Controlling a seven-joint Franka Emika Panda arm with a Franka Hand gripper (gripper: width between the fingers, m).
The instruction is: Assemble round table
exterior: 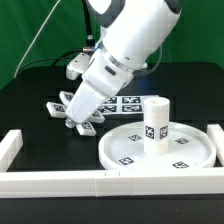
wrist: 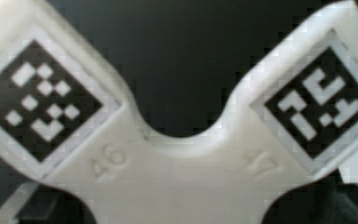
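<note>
The large rimmed round disc (exterior: 130,150) lies flat at the exterior view's right. The short cylindrical leg (exterior: 156,120) stands upright on its hub. The cross-shaped base (exterior: 70,108) is at the exterior view's left, by the table surface. My gripper (exterior: 79,120) reaches down onto it. In the wrist view the base (wrist: 179,165) fills the picture, two tagged arms spreading in a V. Its middle sits between the jaws of my gripper (wrist: 179,208), which is closed on it. The fingertips are mostly hidden at the picture's edge.
The marker board (exterior: 128,102) lies flat behind the disc. The long white rail frame (exterior: 60,180) runs along the front, with ends at both sides (exterior: 10,146). A green backdrop stands behind the black table.
</note>
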